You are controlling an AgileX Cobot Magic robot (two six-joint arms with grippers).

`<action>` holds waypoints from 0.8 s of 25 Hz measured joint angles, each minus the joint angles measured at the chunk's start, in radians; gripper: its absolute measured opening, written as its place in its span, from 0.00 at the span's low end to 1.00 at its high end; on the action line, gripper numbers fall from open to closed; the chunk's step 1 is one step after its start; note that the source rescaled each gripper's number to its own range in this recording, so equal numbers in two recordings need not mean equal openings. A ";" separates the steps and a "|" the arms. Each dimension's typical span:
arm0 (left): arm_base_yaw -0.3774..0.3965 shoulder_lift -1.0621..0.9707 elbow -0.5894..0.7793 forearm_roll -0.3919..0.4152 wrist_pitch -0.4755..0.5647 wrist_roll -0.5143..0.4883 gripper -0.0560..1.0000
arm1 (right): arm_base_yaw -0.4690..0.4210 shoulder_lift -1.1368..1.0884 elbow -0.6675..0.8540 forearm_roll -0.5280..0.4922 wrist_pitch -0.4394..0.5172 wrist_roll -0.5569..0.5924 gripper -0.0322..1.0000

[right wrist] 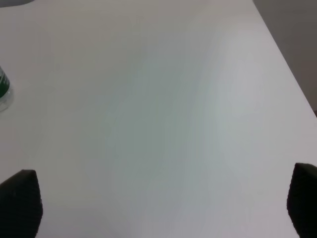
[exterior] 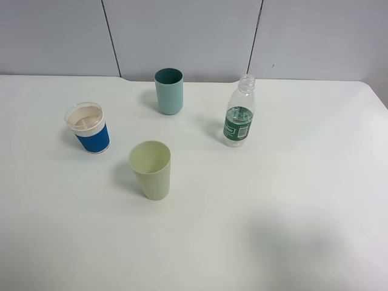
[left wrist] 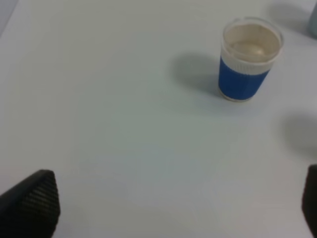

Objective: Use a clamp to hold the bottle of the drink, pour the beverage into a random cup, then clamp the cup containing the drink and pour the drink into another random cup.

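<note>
The bottle [exterior: 239, 112] stands uncapped at the back right of the white table, with clear beverage [exterior: 239, 117] in its lower part. A pale yellow-green cup [exterior: 150, 170] stands in the middle. A blue-sleeved paper cup [exterior: 88, 128] stands at the left. Neither clamp shows in the exterior high view. My left gripper [left wrist: 171, 203] is open over bare table, well short of the blue-sleeved cup [left wrist: 247, 59]. My right gripper [right wrist: 161, 203] is open too, with nothing between its fingers. Only a sliver of the bottle [right wrist: 4, 91] shows at the edge of the right wrist view.
A darker teal cup [exterior: 168, 91] stands at the back, between the blue-sleeved cup and the bottle. A grey panelled wall [exterior: 194, 36] runs behind the table. The table's right edge [right wrist: 285, 54] shows in the right wrist view.
</note>
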 joint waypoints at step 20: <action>0.000 0.000 0.000 -0.020 -0.001 0.026 0.99 | 0.000 0.000 0.000 0.000 0.000 0.001 1.00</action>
